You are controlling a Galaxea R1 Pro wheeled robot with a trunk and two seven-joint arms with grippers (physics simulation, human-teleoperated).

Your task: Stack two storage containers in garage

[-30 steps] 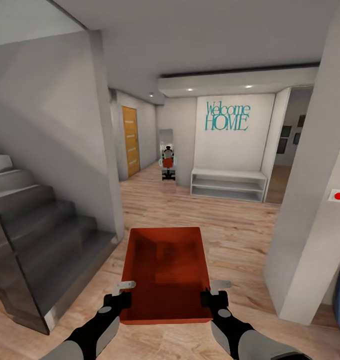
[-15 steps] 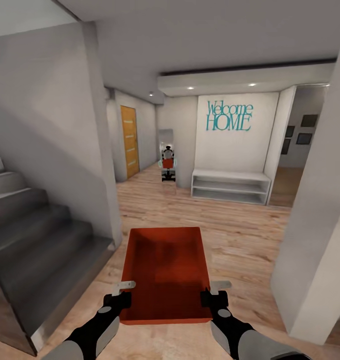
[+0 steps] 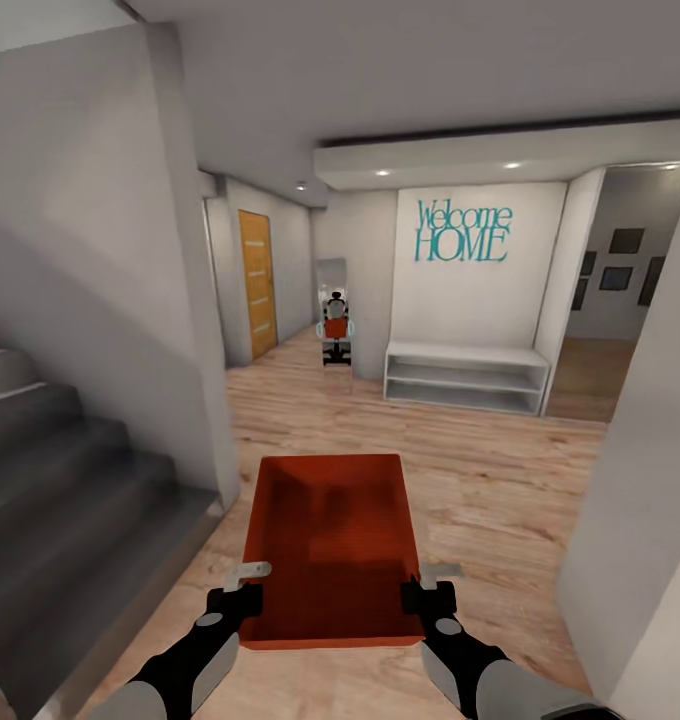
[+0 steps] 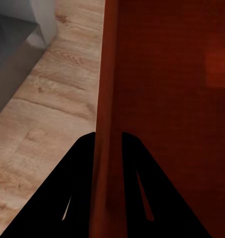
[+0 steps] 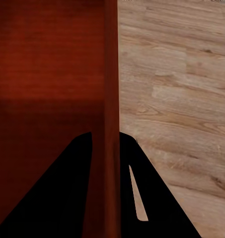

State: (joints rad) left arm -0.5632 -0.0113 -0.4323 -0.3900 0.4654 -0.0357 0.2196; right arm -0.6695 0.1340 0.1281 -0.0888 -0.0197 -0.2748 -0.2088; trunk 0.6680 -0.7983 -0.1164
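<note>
Storage container [image 3: 332, 545] is pinched on both sides: left gripper [image 3: 242, 592] has its fingers [image 4: 77, 183] closed over the left wall, one inside and one outside, and the right gripper [image 3: 428, 590] does the same on the right wall, fingers [image 5: 72, 188] straddling it. So the orange-red bin hangs level in front of the robot, above the light wood floor [image 3: 480, 480]. Grey stairs [image 3: 60, 480] sit off to the left, a white shelf bench [image 3: 467, 375] under the "Welcome HOME" lettering [image 3: 462, 231] further ahead, and an orange door [image 3: 257, 283] down the hall.
</note>
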